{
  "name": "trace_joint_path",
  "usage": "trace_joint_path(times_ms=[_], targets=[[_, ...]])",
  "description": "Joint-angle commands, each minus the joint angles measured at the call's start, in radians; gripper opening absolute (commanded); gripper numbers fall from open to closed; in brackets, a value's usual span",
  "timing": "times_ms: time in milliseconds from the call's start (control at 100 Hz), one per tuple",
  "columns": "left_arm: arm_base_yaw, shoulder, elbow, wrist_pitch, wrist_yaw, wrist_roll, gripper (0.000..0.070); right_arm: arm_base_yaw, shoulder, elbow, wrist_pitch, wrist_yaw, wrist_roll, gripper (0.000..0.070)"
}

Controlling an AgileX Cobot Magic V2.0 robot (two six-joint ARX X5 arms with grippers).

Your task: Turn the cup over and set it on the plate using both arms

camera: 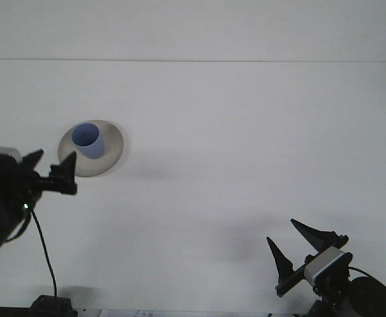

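A blue cup [88,140] stands upright, mouth up, on a grey plate [111,153] at the left of the white table. My left gripper [49,165] is open just in front of the plate's near left rim, apart from the cup, with nothing between its fingers. At the bottom right my right gripper [301,240] stands open and empty, far from the plate.
The table's far edge [193,61] meets a white wall. A black cable [44,254] hangs from my left arm down to the front edge.
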Motion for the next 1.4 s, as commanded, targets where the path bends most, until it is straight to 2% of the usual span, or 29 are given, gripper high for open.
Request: trace_joint_path(times_ms=[0,120,260,320,340,370,420,430,440,470,1250,1390], targets=[[-0.037,-0.073,-0.138,0.019,0.068,-0.077,0.0503,0.008,0.000,0.008,0.013,0.001,0.000,0.0474],[-0.092,-0.216,-0.346,0.049,0.078,-0.122,0.0503,0.008,0.000,0.008,0.019,0.001,0.000,0.0474],[-0.121,-0.339,-0.500,0.081,0.078,-0.143,0.0498,0.008,0.000,0.008,0.020,0.001,0.000,0.0473],[-0.121,-0.371,-0.532,0.089,0.077,-0.145,0.0473,0.008,0.000,0.008,0.020,0.001,0.000,0.0424],[-0.121,-0.379,-0.539,0.092,0.077,-0.145,0.0434,0.008,0.000,0.008,0.019,0.001,-0.001,0.0379],[-0.121,-0.388,-0.546,0.094,0.077,-0.145,0.0331,0.008,0.000,0.008,0.016,0.001,0.000,0.0270],[-0.121,-0.397,-0.548,0.090,0.077,-0.144,0.0067,0.008,0.000,0.008,0.008,0.001,0.000,0.0016],[-0.121,-0.398,-0.548,0.091,0.077,-0.144,0.0013,0.008,0.000,0.008,0.007,0.001,-0.001,0.0000],[-0.121,-0.399,-0.548,0.092,0.077,-0.144,0.0000,0.008,0.000,0.008,0.005,0.001,-0.001,0.0000],[-0.121,-0.401,-0.548,0.096,0.077,-0.144,0.0022,0.008,0.000,0.008,0.003,0.002,0.000,0.0010],[-0.121,-0.441,-0.547,0.226,0.076,-0.144,0.0016,0.008,0.000,0.008,0.039,0.001,0.000,0.0006],[-0.107,-0.447,-0.549,0.235,0.074,-0.070,0.0016,0.008,0.000,0.008,0.039,0.001,0.000,0.0007]])
